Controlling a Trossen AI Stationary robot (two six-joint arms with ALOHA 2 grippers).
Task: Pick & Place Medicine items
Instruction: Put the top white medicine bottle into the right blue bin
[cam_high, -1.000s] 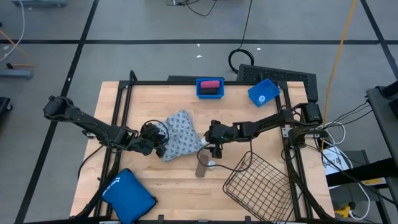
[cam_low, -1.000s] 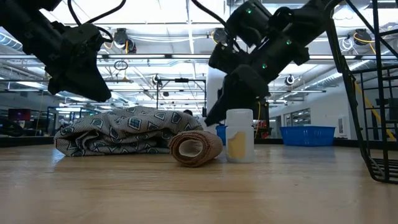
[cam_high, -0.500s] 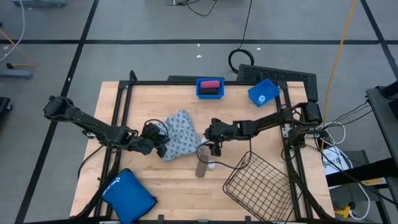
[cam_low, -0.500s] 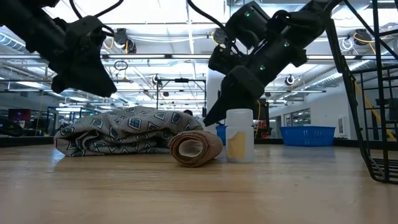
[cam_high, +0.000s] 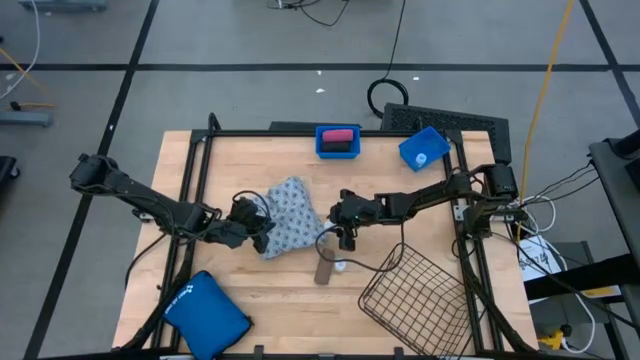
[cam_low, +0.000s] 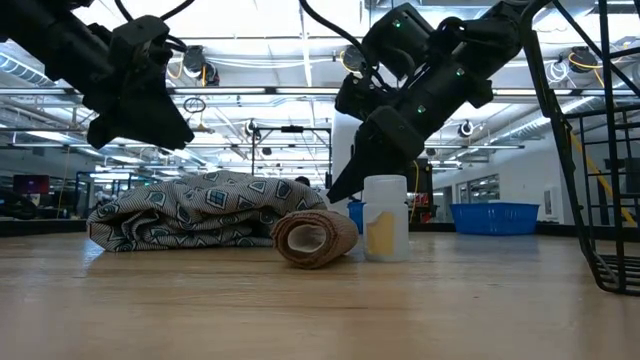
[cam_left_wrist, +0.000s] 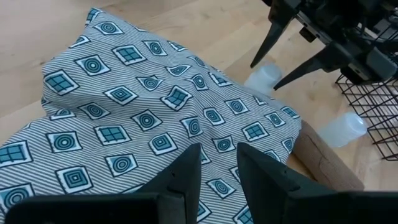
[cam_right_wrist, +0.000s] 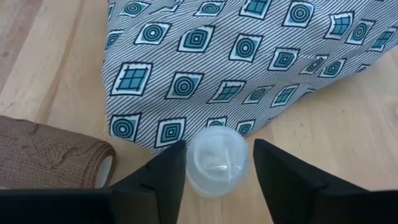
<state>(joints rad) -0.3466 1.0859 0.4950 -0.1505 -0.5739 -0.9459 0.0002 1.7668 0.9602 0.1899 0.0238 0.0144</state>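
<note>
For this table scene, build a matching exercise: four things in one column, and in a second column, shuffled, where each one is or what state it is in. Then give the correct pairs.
Things
1. white vial
2. brown roll
3. patterned soft pack
4. pink item

Places or states
A. lying on its side, open end toward the low camera
B. in the blue bin at the table's far edge
C. standing upright between the right gripper's jaws
D. slumped on the table below the left gripper

Pairs: 1-C, 2-A, 3-D, 4-B
</note>
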